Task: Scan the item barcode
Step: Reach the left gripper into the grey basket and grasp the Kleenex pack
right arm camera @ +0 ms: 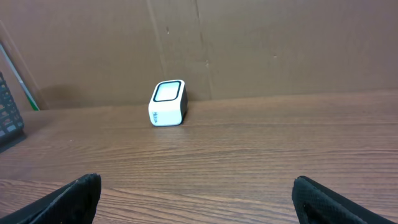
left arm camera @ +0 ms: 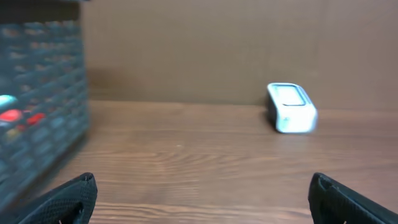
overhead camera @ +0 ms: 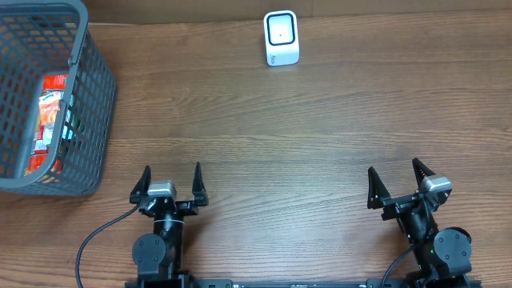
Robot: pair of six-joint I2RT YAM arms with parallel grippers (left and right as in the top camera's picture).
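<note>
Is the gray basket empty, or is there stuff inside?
Not empty. The basket holds a red packet, seen through its open top from overhead.

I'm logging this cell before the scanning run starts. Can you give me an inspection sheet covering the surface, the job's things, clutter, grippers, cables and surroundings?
Surface: wood-grain table, no spills seen.
Job's things: white scanner standing at the far edge; red packaged item lying inside the grey basket at the far left.
Clutter: nothing seen.
Grippers: left gripper and right gripper both open and empty, near the front edge, apart from everything.
Cables: black cable curving out from the left arm's base.
Surroundings: brown cardboard wall behind the table.
</note>
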